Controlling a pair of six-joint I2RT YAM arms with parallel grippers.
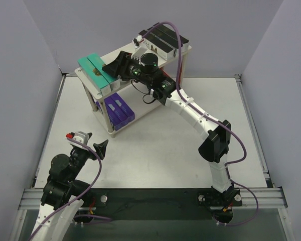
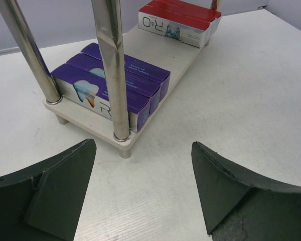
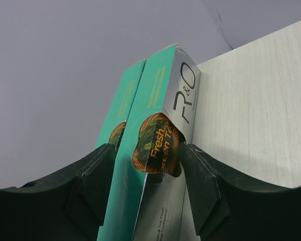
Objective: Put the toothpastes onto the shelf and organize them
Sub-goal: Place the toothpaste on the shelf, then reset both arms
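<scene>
On the shelf's top board [image 1: 186, 48], two teal toothpastes [image 1: 94, 68] lie side by side at the left end and several black ones [image 1: 163, 37] at the right end. My right gripper [image 1: 113, 66] reaches over the teal pair. In the right wrist view, my right gripper [image 3: 148, 150] has its jaws slightly parted astride the nearer teal carton [image 3: 155, 90], which rests on the pale board [image 3: 256, 100] beside the other teal carton [image 3: 124, 98]. Purple toothpastes [image 2: 115, 85] and red ones [image 2: 178, 22] lie on the lower board [image 2: 180, 68]. My left gripper [image 2: 143, 143] is open and empty above the table.
Metal rod legs [image 2: 113, 70] of the shelf stand close in front of my left gripper [image 1: 101, 149]. Grey walls enclose the white table [image 1: 190, 145] on three sides. The right arm [image 1: 200, 118] stretches across the middle of the table.
</scene>
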